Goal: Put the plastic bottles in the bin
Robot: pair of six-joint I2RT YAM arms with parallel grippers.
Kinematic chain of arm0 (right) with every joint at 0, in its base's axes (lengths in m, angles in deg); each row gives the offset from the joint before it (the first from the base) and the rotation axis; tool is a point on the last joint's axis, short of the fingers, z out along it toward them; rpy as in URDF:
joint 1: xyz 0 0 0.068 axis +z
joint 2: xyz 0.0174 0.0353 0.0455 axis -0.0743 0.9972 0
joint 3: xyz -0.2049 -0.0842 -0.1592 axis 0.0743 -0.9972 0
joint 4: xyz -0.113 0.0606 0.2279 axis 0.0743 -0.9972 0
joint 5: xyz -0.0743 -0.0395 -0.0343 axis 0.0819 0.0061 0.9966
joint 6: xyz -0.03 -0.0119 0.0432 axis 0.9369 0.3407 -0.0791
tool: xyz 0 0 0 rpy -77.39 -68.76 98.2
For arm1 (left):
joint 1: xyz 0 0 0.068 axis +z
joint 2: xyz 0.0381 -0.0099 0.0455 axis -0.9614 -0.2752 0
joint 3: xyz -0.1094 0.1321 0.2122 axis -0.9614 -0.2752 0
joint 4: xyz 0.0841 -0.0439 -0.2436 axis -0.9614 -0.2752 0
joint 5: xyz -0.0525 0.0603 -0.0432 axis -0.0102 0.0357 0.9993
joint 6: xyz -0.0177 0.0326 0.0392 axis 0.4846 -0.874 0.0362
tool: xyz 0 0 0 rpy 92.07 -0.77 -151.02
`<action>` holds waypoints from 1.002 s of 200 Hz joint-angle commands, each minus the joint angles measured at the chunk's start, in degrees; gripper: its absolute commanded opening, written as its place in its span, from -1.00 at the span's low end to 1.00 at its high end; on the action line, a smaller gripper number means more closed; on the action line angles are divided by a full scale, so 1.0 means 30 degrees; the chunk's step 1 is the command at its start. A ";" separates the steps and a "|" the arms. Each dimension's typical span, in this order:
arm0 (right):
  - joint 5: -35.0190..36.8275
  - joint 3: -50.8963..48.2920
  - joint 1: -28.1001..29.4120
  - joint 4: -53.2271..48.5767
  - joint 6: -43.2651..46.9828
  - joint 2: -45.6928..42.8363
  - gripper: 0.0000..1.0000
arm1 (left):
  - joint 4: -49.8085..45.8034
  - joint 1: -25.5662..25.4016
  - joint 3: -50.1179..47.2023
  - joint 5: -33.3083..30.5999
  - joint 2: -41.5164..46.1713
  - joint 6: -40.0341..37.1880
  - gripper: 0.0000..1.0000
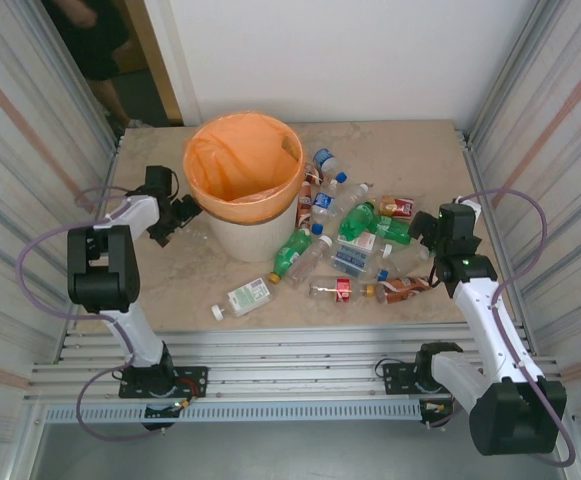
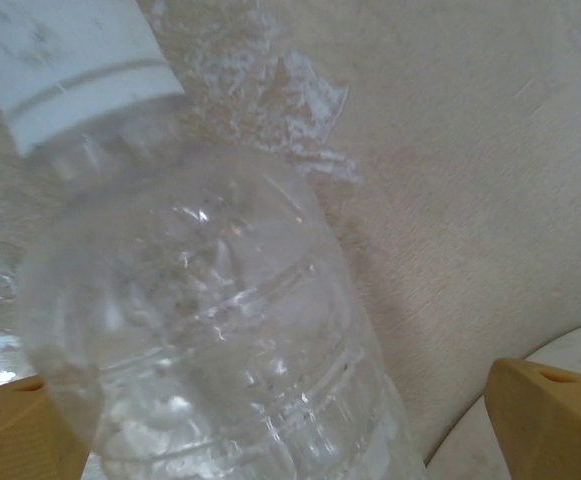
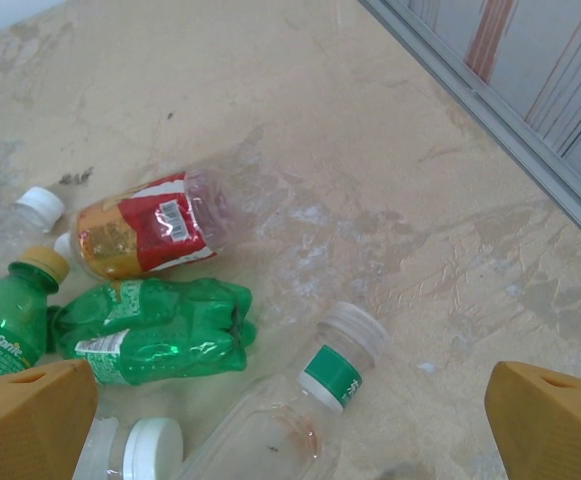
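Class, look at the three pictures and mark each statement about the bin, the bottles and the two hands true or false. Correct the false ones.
1. The bin stands upright, lined with an orange bag. True.
2. Every bottle is in the bin. False: many bottles lie on the table to the right of it.
3. The left hand is shut on a bottle. False: it is open, with its fingers either side of a clear bottle.
4. The right hand is open. True.
5. The crushed green bottle stands upright. False: it lies on its side.
6. A lone bottle lies in front of the bin, apart from the pile. True.
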 commanded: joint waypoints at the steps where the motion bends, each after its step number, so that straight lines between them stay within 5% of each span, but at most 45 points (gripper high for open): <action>1: 0.0450 0.0862 0.0148 -0.0402 -0.0504 0.0179 0.96 | -0.0308 -0.0201 0.0344 -0.0095 -0.0446 0.0000 0.95; 135: 0.0641 0.0752 0.0195 -0.0490 -0.0536 -0.0013 0.96 | -0.1049 -0.0317 -0.0330 -0.1555 -0.1687 -0.0468 0.57; 200: 0.0912 0.0544 0.0210 -0.0504 -0.0558 -0.0288 0.96 | -0.1888 -0.0653 -0.0257 -0.3041 -0.1383 -0.1128 0.15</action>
